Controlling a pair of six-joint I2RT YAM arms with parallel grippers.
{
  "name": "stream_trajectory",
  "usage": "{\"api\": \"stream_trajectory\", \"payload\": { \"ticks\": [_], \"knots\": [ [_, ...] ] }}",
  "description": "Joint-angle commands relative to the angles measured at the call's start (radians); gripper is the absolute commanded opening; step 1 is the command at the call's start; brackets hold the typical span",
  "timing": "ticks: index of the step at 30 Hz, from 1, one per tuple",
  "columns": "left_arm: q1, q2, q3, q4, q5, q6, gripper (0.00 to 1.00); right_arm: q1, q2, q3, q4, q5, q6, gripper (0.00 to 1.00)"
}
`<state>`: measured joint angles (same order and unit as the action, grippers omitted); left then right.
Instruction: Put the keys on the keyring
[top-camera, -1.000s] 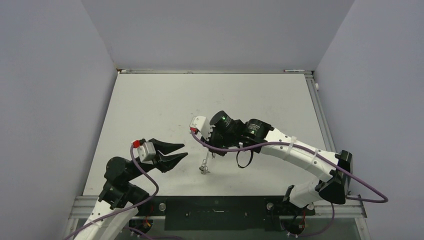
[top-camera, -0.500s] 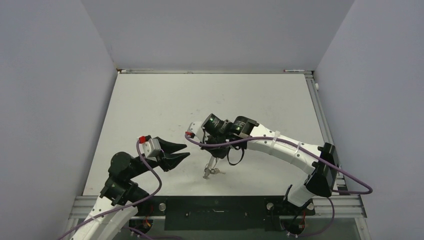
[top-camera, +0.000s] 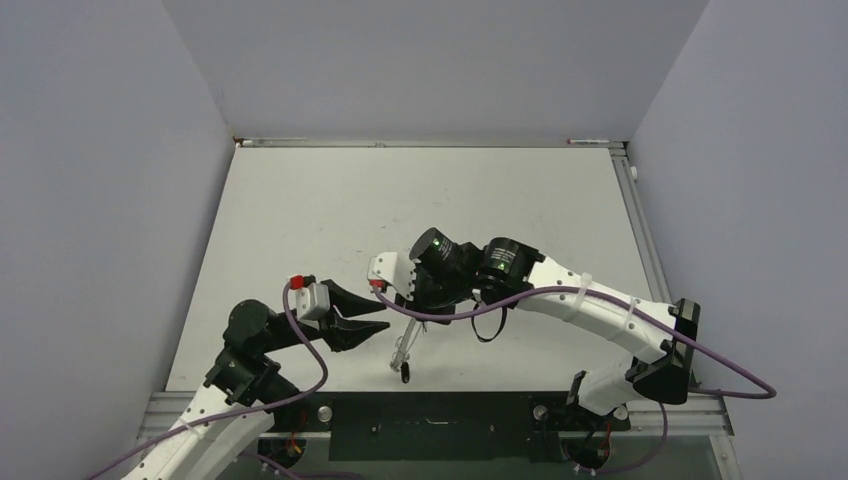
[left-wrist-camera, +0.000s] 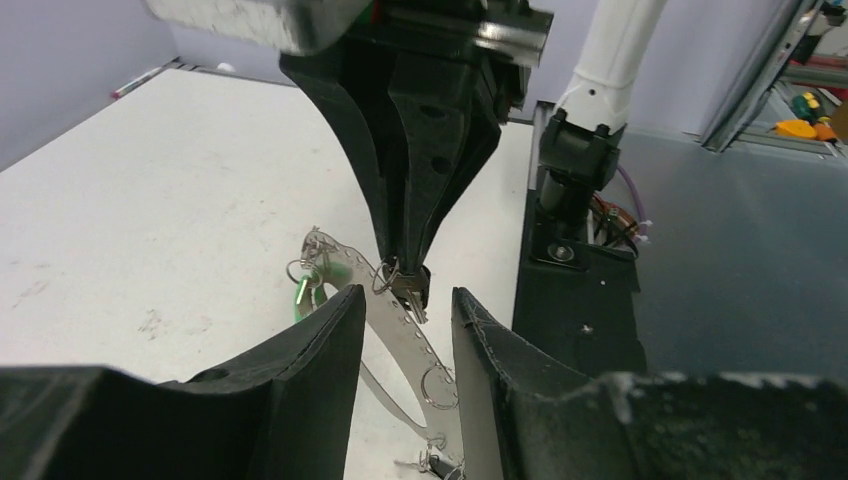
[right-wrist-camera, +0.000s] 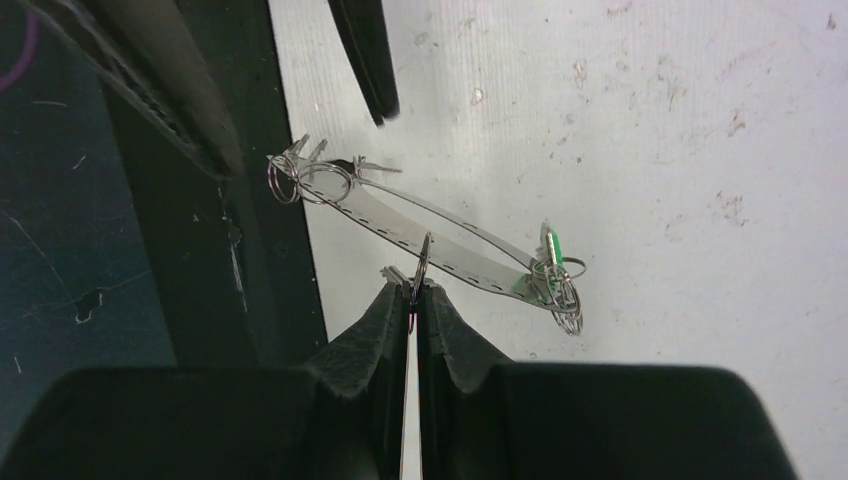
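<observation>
Arms meet low over the near edge of the worktop (top-camera: 330, 220). My right arm reaches in from the right, elbow bent and wrist tipped down toward the left. The right gripper (right-wrist-camera: 413, 290) has its fingers pressed together on a small split ring (right-wrist-camera: 424, 255). From that ring the keyring (right-wrist-camera: 440, 240), a long flat perforated metal strip, hangs slanted in the air. The keys (right-wrist-camera: 298, 150) cluster on a ring at the end nearest my left gripper (top-camera: 385, 317), and what looks like one more sits right by the pinching tips. A small green piece (right-wrist-camera: 549, 243) hangs at the far end; I can't read any print on it. My left arm lies low, forearm pointing right. Its gripper is partly spread with nothing in it, and the strip shows in the gap between its fingers in the left wrist view.
</observation>
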<state>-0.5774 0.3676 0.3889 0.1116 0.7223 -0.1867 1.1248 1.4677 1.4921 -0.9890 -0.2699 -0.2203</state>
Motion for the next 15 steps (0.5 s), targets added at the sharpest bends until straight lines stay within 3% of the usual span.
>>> {"api": "stream_trajectory", "payload": {
  "ticks": [1, 12, 15],
  "knots": [
    [-0.039, 0.026, 0.041, 0.111, 0.083, -0.007, 0.34, 0.041, -0.053, 0.078, 0.038, -0.032, -0.05, 0.05],
    [-0.188, 0.153, 0.143, -0.054, 0.018, 0.177, 0.34, 0.119, -0.029, 0.132, 0.012, 0.001, -0.084, 0.05],
    [-0.199, 0.149, 0.146, -0.064, 0.013, 0.182, 0.3, 0.13, -0.031, 0.137, 0.011, -0.005, -0.088, 0.05]
  ]
}}
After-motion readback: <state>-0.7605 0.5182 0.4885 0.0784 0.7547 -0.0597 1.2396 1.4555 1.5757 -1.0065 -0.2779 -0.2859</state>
